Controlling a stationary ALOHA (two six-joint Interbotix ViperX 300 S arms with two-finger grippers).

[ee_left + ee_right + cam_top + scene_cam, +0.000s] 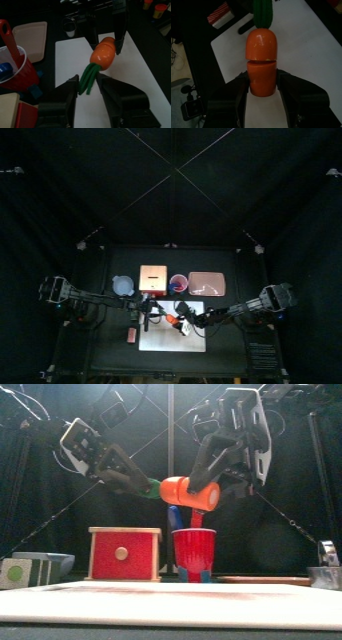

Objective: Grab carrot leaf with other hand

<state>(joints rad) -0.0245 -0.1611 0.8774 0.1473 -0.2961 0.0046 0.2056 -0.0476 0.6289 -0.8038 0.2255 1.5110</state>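
Left wrist view: the left gripper (pixel 89 90) stands partly open, its two black jaws flanking the carrot leaf (pixel 88 80), a bundle of slim green plastic stems; whether the pads press the stems cannot be told. The leaf trails from the thick end of the orange plastic toy carrot (pixel 103 53), whose long axis runs from the left gripper straight toward the right gripper (pixel 105 44), leaf end nearest the left gripper. The right gripper's jaws are clamped on the carrot's narrow end; in its own wrist view the orange body (pixel 262 60) sits squeezed between them, leaf pointing away.

In the front view the carrot hangs in the air above a red plastic cup (pixel 194 554). Beside the cup stands a red wooden box with a pale round disc (pixel 123 553). Below lies a white sheet (pixel 133 75) on the black table (pixel 114 353). No writing can be read.
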